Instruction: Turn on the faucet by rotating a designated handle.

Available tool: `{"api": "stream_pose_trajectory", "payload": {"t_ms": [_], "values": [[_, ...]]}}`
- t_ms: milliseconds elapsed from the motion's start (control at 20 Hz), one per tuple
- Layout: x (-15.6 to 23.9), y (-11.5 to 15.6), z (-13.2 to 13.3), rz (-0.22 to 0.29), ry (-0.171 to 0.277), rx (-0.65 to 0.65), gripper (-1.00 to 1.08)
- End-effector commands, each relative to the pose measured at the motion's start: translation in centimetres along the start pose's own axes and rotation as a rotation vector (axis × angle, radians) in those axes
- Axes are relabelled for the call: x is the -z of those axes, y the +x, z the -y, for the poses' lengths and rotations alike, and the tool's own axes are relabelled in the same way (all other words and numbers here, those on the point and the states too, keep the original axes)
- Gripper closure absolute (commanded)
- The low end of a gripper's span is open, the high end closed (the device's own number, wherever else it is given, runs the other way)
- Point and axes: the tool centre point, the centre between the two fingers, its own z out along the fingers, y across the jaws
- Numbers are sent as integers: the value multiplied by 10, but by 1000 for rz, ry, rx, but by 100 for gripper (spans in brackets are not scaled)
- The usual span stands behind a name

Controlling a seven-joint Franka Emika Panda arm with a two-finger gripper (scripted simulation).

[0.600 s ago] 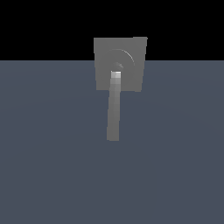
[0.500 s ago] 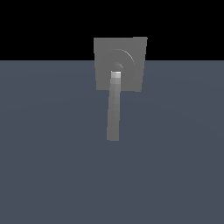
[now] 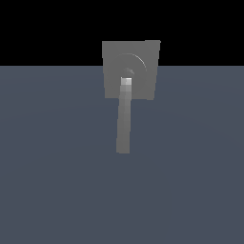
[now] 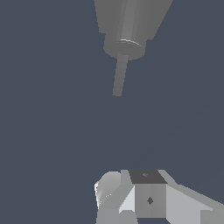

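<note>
1. The faucet (image 3: 131, 69) stands at the far edge of the worktop (image 3: 52, 181), near the middle of the exterior view, with its handle (image 3: 124, 119) reaching out from the hub.
2. In the wrist view the handle (image 4: 119, 74) lies well apart from the fingers (image 4: 131, 197), straight ahead of them.
3. Its long axis runs from the hub towards the fingers, free end nearest them.
4. I cannot tell how wide the fingers are; they hold nothing.

A flat slate-blue floor (image 3: 57, 181) carries only the grey faucet (image 3: 143, 57), its handle (image 3: 124, 124) extending over it.
</note>
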Motion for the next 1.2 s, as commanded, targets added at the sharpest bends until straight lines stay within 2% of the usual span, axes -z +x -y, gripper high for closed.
{"api": "stream_pose_trajectory", "payload": {"t_ms": [0,150,300,450,600,850,1000,1150], "values": [[0,0,0,-1,-1,2,108],[1,0,0,-5,-12,8,108],[3,1,-1,-15,-42,28,108],[6,1,-1,-31,-90,58,108],[12,2,-2,-51,-157,101,108],[25,4,-2,-86,-316,198,108],[36,6,0,-102,-444,274,108],[50,8,3,-107,-592,359,108]]}}
